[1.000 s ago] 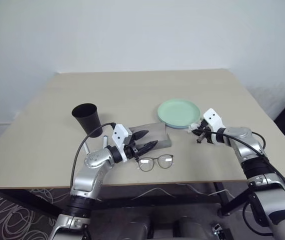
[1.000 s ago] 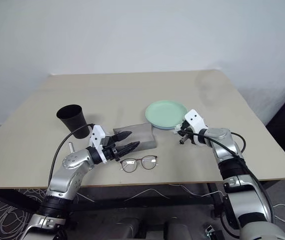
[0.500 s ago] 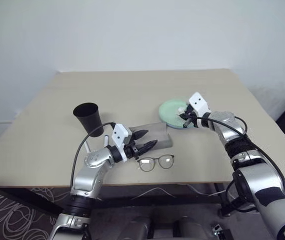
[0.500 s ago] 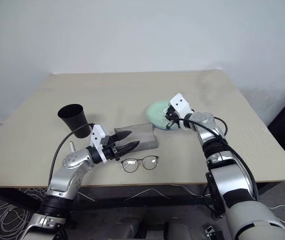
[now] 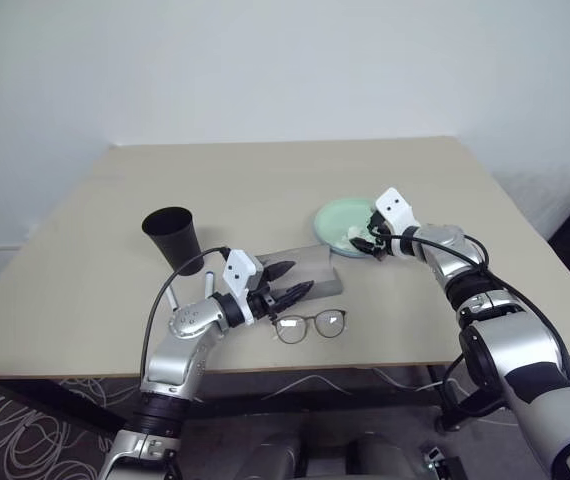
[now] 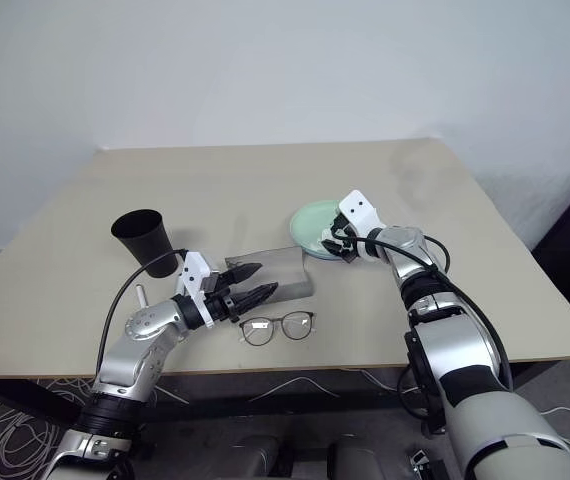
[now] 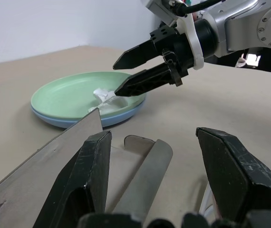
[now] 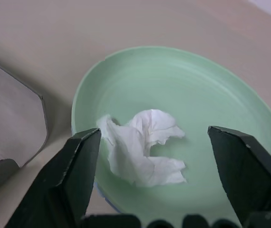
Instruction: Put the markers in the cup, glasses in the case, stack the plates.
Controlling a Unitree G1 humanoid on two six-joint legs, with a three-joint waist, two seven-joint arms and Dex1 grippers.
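Nearest me the glasses (image 5: 311,325) lie at the table's (image 5: 265,180) front edge just ahead of the case (image 5: 310,268), whose lid is up, and my left gripper (image 5: 287,282) hovers over it with fingers apart, unmoved from a second ago. Farther out, my right gripper (image 6: 337,240) has swung in over the mint green plate (image 8: 211,95) stacked on the light blue plate (image 7: 69,121), its jaws gone from closed to wide apart. A crumpled white paper wad (image 8: 142,147) now lies on that plate, so I judge it just dropped; plates look stacked, glasses not yet cased, and the cup (image 5: 173,236) stands left with a marker (image 5: 209,286) near it.

Head pair high over table (image 5: 265,180); wrist views close, sharing green plate (image 8: 211,104).
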